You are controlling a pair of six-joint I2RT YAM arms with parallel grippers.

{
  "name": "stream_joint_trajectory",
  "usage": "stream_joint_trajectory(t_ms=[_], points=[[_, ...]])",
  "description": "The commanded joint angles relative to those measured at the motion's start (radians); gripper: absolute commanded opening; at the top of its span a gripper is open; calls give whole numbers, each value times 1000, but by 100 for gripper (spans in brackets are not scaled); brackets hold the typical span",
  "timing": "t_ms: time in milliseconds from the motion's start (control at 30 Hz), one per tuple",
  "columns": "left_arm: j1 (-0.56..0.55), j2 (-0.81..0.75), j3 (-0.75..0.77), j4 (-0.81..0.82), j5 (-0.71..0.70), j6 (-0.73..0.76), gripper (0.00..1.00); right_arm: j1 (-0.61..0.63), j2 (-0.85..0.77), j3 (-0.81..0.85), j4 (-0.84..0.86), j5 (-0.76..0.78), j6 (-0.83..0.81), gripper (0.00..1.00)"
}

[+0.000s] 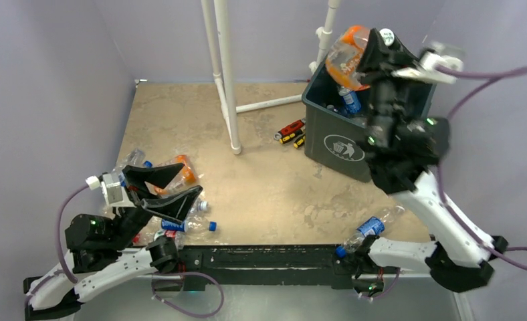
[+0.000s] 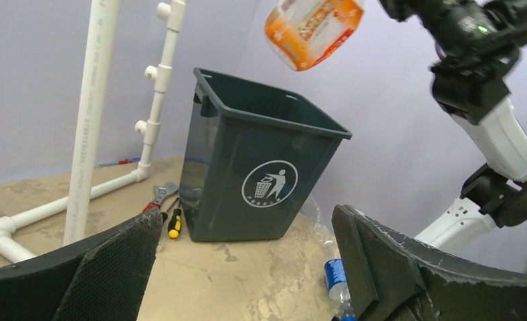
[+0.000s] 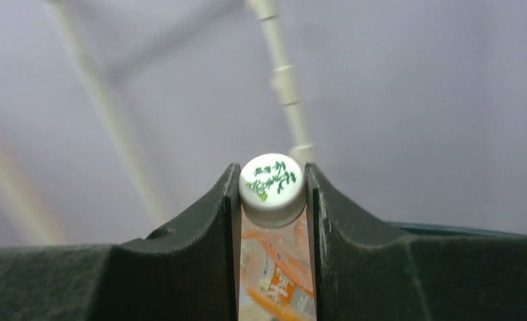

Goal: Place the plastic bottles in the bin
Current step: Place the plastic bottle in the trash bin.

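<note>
My right gripper point(image 1: 378, 48) is shut on an orange-labelled plastic bottle point(image 1: 349, 59) and holds it in the air over the dark green-grey bin point(image 1: 338, 144) at the back right. The right wrist view shows its white cap point(image 3: 271, 180) pinched between the jaws of that gripper point(image 3: 272, 200). A blue-labelled bottle point(image 1: 349, 101) lies inside the bin. My left gripper point(image 1: 190, 180) is open, with nothing in it, above a pile of crushed bottles point(image 1: 192, 225) at the near left. In the left wrist view the left gripper point(image 2: 247, 227) faces the bin point(image 2: 261, 167) and the hanging bottle point(image 2: 312, 27).
One blue-labelled bottle point(image 1: 371, 227) lies by the right arm's base, also seen as a bottle point(image 2: 334, 275) in the left wrist view. Red, yellow and black tools point(image 1: 291, 132) lie left of the bin. A white pipe frame point(image 1: 226, 80) stands at the back centre.
</note>
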Motion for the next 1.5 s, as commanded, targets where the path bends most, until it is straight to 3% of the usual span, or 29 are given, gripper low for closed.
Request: stream_joint_trajectory(t_ms=[0,133,267,433,700,733,800,833,1000,1033,1200,1300,1467], points=[[-1,49,-25,7,-3,-31,99,-216,155,83,90,214,-141,0],[-2,73,-69,49,36,-53,99,-452,206,50,32,216,27,0],[-1,69,-115,84,54,-88,99,-594,239,34,-39,186,152,0],[-1,58,-132,83,3,-146,99,-681,270,-39,-22,166,155,0],[-1,27,-138,42,-61,-216,99,-743,272,-209,-111,92,298,0],[-1,22,-138,37,-61,-220,99,-746,275,-213,-135,77,315,13],[-1,16,-134,26,-61,-224,99,-747,275,-194,-189,49,366,51],[-1,11,-133,23,-63,-226,99,-746,267,-184,-204,31,398,64],[-1,17,-129,41,-65,-225,99,-746,231,-55,-242,-45,492,94],[-1,24,-128,46,-65,-225,99,-746,225,-15,-276,-73,526,98],[-1,67,-129,48,-90,-259,99,-714,159,94,-396,-235,692,99],[-1,95,-124,19,-140,-309,99,-667,102,83,-457,-337,731,99],[-1,142,-101,-35,-199,-358,99,-572,10,-12,-505,-358,711,99]])
